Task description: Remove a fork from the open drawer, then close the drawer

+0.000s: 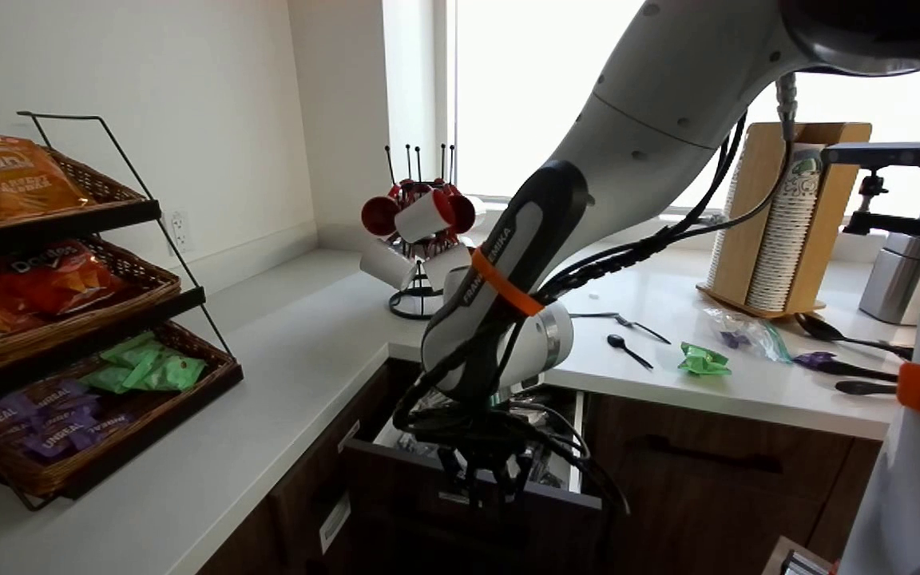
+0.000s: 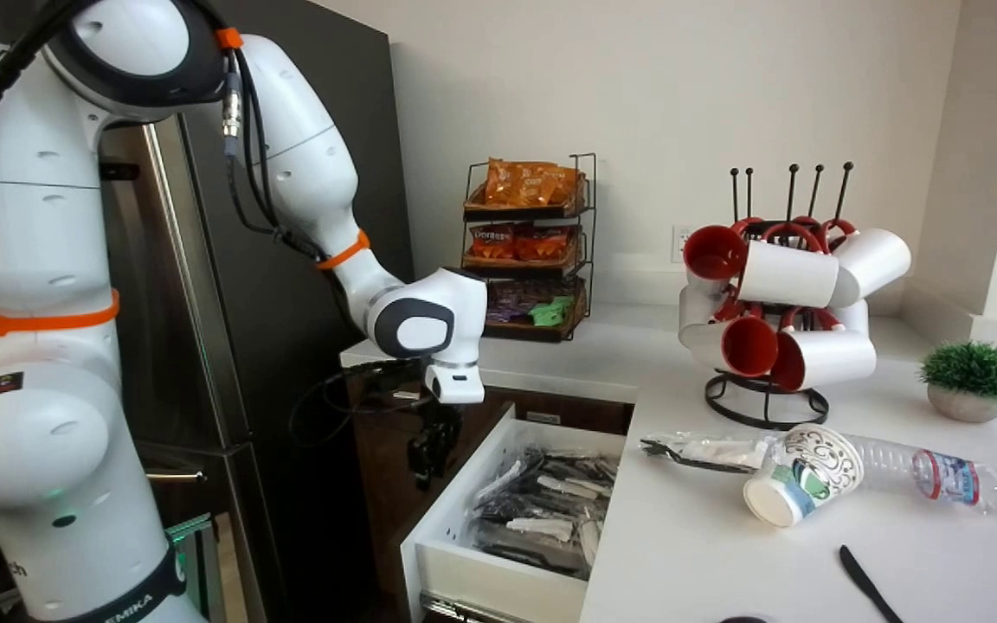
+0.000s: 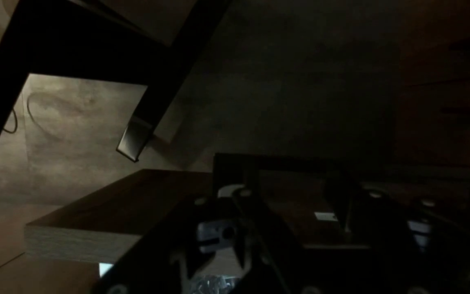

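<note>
The drawer (image 1: 404, 495) is open, with its dark brown front facing out. Its pale interior (image 2: 498, 567) shows in an exterior view, packed with plastic-wrapped black and white cutlery; single forks are hard to pick out there. My gripper (image 1: 492, 491) points down just outside the drawer front, its fingertips lower than the front's top edge; it is also outside the front in an exterior view (image 2: 434, 454). In the dark wrist view, my fingers (image 3: 290, 183) stand apart with nothing seen between them, near the drawer front (image 3: 137, 200). Contact cannot be told. A black fork (image 2: 702, 460) lies on the counter.
The white counter (image 1: 268, 343) wraps round the corner above the drawer. A mug rack (image 2: 767, 415), paper cup (image 2: 801, 476), bottle (image 2: 948, 476) and black knife (image 2: 866, 584) are on it. Snack baskets (image 1: 109, 407) stand to the side. A dark fridge (image 2: 308, 216) stands behind the arm.
</note>
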You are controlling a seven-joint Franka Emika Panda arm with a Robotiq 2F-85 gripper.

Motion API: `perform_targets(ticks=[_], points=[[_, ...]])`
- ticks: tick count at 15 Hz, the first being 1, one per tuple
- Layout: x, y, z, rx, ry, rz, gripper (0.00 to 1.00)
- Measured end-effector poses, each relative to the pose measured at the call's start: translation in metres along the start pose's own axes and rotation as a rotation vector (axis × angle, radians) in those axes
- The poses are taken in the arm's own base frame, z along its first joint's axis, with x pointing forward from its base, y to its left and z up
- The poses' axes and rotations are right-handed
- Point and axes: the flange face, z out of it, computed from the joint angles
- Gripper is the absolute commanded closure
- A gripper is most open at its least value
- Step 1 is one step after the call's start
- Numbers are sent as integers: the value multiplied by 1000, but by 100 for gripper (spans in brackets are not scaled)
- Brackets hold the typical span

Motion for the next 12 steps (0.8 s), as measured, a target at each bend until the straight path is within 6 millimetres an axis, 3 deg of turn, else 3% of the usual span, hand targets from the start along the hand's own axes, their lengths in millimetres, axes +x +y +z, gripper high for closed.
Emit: perform_targets(ticks=[2,12], points=[[-3,-2,1,8,61,-20,99],[-12,-2,6,-41,422,-15,100]])
